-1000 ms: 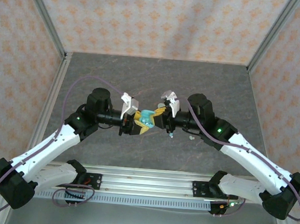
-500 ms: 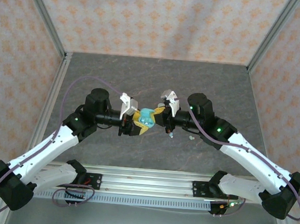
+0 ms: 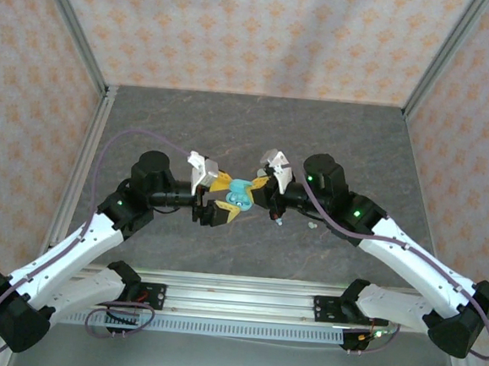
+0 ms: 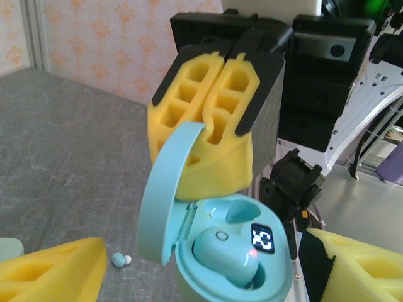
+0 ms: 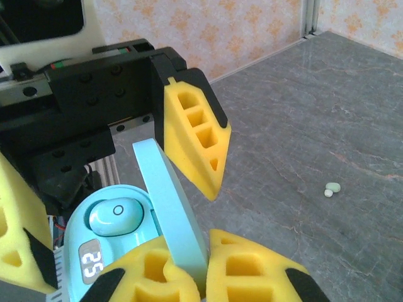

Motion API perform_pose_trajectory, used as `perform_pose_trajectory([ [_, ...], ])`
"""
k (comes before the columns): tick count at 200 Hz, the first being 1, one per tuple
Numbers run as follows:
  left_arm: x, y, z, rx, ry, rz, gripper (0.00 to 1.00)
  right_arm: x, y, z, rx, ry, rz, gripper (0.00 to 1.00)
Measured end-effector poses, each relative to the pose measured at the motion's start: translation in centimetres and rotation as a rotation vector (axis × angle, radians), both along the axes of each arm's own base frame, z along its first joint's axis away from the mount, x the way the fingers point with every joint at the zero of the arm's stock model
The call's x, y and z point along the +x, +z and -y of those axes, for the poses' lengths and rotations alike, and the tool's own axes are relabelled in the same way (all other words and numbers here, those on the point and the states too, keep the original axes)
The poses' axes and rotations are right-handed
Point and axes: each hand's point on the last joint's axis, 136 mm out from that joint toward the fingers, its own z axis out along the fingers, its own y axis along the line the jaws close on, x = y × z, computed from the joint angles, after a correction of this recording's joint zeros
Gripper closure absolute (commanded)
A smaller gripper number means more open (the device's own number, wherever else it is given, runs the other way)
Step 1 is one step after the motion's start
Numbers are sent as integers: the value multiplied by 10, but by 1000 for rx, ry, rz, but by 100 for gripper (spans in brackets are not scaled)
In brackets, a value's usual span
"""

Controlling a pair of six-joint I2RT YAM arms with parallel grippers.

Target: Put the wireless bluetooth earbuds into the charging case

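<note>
Grey marbled tabletop (image 3: 232, 131) lies beneath both arms. The right gripper (image 5: 203, 267) is pinched shut on the raised lid (image 5: 170, 195) of the charging case (image 4: 252, 286). The case sits between the widely spread fingers of the left gripper (image 3: 224, 197), which grips nothing. A seated earbud (image 4: 225, 257) rests inside the case. A loose earbud (image 5: 332, 189) lies on the table ahead of the right gripper, to its right.

The charging case (image 4: 211, 217) is showing smooth, glossy mint plastic. The pads (image 4: 189, 107) of the right pincer (image 4: 211, 170) are looking like matt yellow foam. The table (image 5: 315, 113) is showing a grey, veined, stone-like finish.
</note>
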Motion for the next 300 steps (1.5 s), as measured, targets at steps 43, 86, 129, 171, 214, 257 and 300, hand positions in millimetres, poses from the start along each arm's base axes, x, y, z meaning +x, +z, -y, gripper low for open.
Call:
perform_pose_trajectory([
  [43, 5, -3, 4, -5, -3, -24, 28, 3, -2, 1, -14, -15, 13, 100],
  [86, 4, -10, 9, 4, -28, -49, 30, 5, -2, 2, -18, -27, 19, 100],
  [129, 0, -15, 12, 13, -59, -59, 43, 5, -1, 3, -19, -31, 21, 100],
  [171, -5, -16, 14, 20, -95, -61, 67, 6, -1, 3, -20, -35, 22, 100],
  [214, -6, -17, 14, 29, -100, -66, 78, 5, 0, 3, -17, -31, 22, 100],
  [257, -7, -17, 13, 38, -102, -63, 81, 5, 0, 3, -14, -29, 15, 86],
  [300, -6, -18, 13, 45, -92, -66, 82, 2, 3, 1, 3, -24, -7, 62],
])
